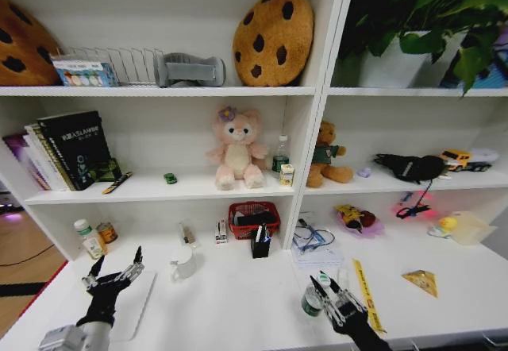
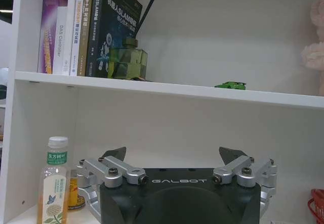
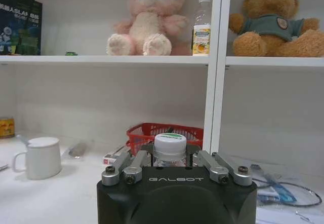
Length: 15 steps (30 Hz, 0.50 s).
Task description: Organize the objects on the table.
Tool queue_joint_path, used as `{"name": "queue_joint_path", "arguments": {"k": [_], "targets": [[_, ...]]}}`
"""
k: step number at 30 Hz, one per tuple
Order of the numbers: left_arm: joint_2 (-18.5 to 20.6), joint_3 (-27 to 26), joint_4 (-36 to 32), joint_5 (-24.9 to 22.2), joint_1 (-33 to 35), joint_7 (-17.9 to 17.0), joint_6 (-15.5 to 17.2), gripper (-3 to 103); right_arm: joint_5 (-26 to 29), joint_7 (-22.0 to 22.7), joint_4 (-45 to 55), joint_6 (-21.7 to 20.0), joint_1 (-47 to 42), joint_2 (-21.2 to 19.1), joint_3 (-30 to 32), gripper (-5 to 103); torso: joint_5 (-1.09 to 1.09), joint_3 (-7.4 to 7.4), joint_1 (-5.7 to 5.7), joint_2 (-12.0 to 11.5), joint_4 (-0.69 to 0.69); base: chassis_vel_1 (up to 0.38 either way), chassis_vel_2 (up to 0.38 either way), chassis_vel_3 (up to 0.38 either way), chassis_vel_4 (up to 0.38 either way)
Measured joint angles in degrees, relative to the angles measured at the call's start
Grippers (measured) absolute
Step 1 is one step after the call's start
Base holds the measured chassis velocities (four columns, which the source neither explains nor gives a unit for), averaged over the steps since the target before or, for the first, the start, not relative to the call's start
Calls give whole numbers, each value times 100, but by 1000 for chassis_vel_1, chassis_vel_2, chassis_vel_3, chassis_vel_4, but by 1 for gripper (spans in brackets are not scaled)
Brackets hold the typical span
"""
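My right gripper (image 1: pixel 328 286) is low over the front right of the white table (image 1: pixel 238 303), shut on the small green-labelled bottle (image 1: pixel 309 303); in the right wrist view its cap (image 3: pixel 169 144) sits between the closed-in fingers. The yellow ruler (image 1: pixel 365 291) lies just right of it. My left gripper (image 1: pixel 117 261) hangs open over the silver laptop (image 1: pixel 135 307) at the front left, holding nothing. Pens stand in a black holder (image 1: pixel 259 244). The tiny green toy car (image 1: pixel 170 178) (image 2: pixel 230 85) rests on the shelf above, and a pen (image 1: pixel 117 183) lies beside the books.
A white mug (image 1: pixel 182 264) stands mid-table, with a red basket (image 1: pixel 254 217) behind it against the shelf. Bottles (image 1: pixel 89 238) stand at the back left, and cables and papers (image 1: pixel 313 244) at the back right. A yellow triangle (image 1: pixel 421 281) lies far right. Plush toys sit on the shelf.
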Motion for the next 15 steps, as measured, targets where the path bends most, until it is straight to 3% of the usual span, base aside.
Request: {"name": "queue_joint_path", "arguments": {"k": [3,5,15], "targets": [[8,-14,63,-34,-22,11,-33,100,-538,-109,0,440,-584,262,-136,31,-1,0,0,0,-1,0,0,0,0],[8,-14,71,-37,-28,12,-35,100,-614,-121,0,511,-666,300,-153,31,-1,0,0,0,-1,0,0,0,0],[28,-14,136,-80,-116,19,-48,100,-1493,-29,-295,1640,-1810,676,-360,31,-2,0,0,0,-1,0,0,0,0]]}}
